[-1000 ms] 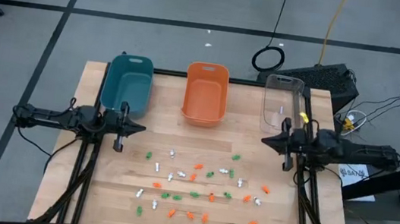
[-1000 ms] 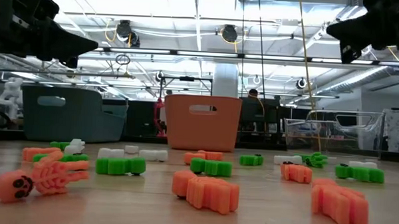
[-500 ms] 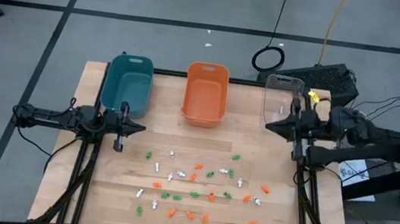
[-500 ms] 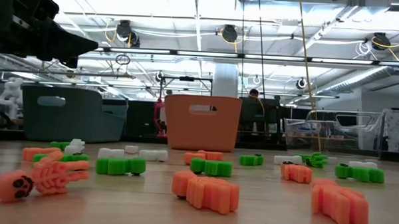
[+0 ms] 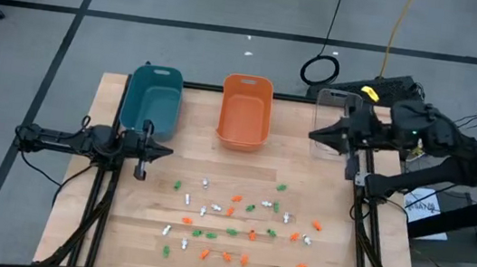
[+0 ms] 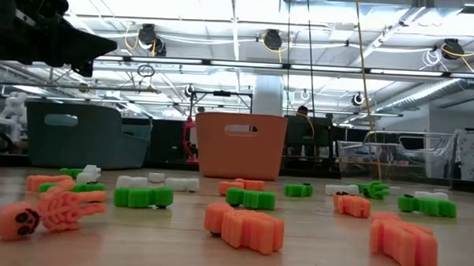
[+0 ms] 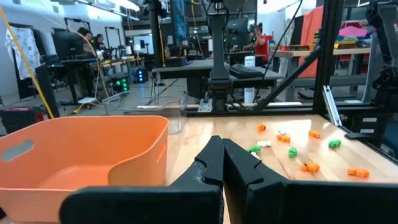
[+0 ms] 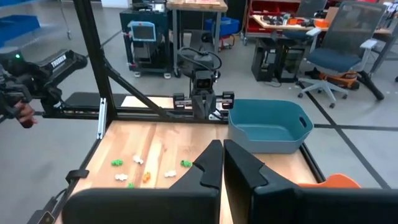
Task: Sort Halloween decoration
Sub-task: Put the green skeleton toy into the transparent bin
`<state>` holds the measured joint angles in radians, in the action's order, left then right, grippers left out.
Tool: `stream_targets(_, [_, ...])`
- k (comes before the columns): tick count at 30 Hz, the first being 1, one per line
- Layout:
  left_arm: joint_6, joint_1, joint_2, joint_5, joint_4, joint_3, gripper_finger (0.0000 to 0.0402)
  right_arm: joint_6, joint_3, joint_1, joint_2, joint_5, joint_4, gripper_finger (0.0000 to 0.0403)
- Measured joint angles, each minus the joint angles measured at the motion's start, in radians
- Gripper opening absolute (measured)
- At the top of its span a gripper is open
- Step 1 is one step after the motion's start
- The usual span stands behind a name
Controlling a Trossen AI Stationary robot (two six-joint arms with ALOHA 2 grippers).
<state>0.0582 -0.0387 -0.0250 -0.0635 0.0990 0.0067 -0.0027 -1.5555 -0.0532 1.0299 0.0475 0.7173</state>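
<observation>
The Halloween decorations are several tiny orange [image 5: 235,198], green [image 5: 281,187] and white [image 5: 206,184] trinkets lying loose on the wooden table's near half. The low view shows them close up, among them an orange skeleton [image 6: 48,213]. My left gripper [image 5: 168,153] is shut and empty, level above the table's left side beside the teal bin [image 5: 152,100]; its closed fingers [image 7: 222,149] point across the table. My right gripper [image 5: 314,135] is shut and empty, raised high at the right, over the clear bin [image 5: 338,100]; it is out of the low view.
Three bins stand in a row along the far edge: teal at the left, orange [image 5: 245,110] in the middle, clear at the right, partly under my right arm. The trinkets cover the table's near middle; bare wood [image 5: 117,228] lies at the near left.
My right gripper has risen steeply from level with the left one to well above the table, leaving the low view through its top, and has drifted toward the far edge over the clear bin, its tips tipping slightly down. It has stayed shut. The trinkets have not moved.
</observation>
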Motion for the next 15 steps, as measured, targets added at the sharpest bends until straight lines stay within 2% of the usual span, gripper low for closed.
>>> stream_targets(4, [-0.009, 0.000, 0.000, 0.000, 0.009, 0.000, 0.0000, 0.022, -0.014, 0.000, 0.045, 0.001, -0.002, 0.0000])
stream_targets(9, [-0.129, -0.007, -0.001, 0.009, 0.012, 0.017, 0.0000, 0.027, -0.014, 0.000, 0.098, 0.001, 0.000, 0.0000])
stream_targets(15, [-0.096, -0.028, -0.042, 0.010, -0.044, 0.183, 0.0000, 0.104, -0.014, -0.001, 0.156, 0.001, -0.001, 0.0000])
